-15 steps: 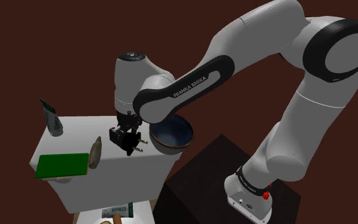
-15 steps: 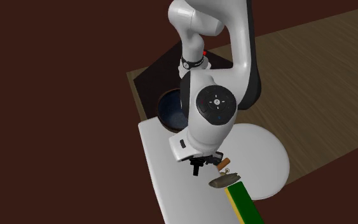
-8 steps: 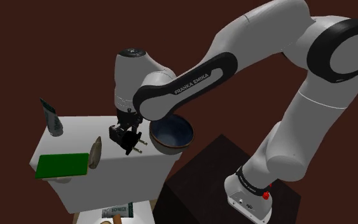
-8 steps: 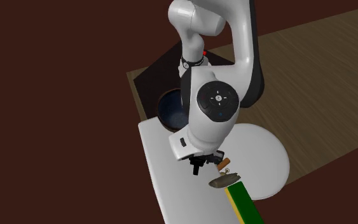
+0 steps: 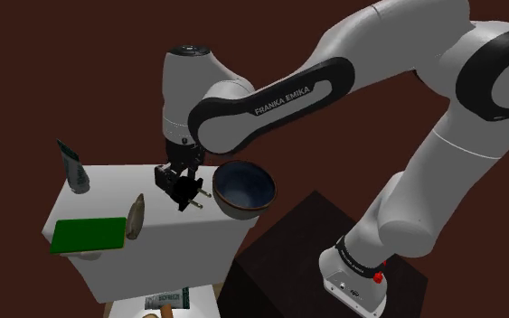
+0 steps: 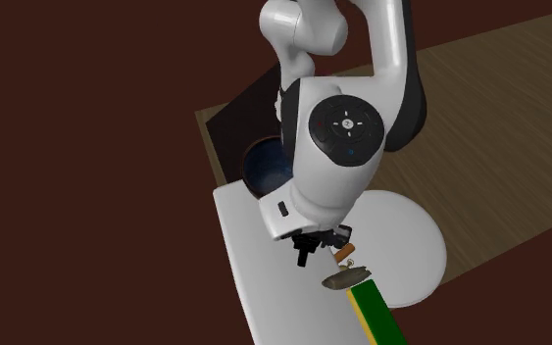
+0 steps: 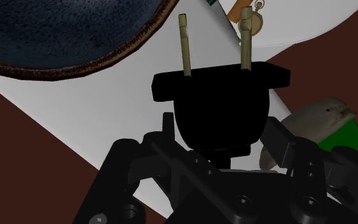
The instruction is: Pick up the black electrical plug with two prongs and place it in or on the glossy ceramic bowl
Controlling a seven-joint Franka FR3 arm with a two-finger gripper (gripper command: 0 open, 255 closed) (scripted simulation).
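Two brass-coloured prongs (image 7: 184,46) point away from the gripper (image 7: 219,141), which is clamped on the body of the black plug (image 7: 219,102). I hold it raised above the white table (image 5: 108,197), just beside the bowl (image 5: 243,188). I judge the plug light, rigid and smooth-sided. The grip belongs on the flat flanks of the body — never on the thin prongs, which could bend

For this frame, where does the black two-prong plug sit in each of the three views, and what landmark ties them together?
Shoulder view: black plug left of centre, just left of the bowl.
Second exterior view: black plug a small dark shape below centre, below the bowl.
Wrist view: black plug centre, clasped by the gripper, prongs pointing away.
Shared landmark: the dark-blue bowl.
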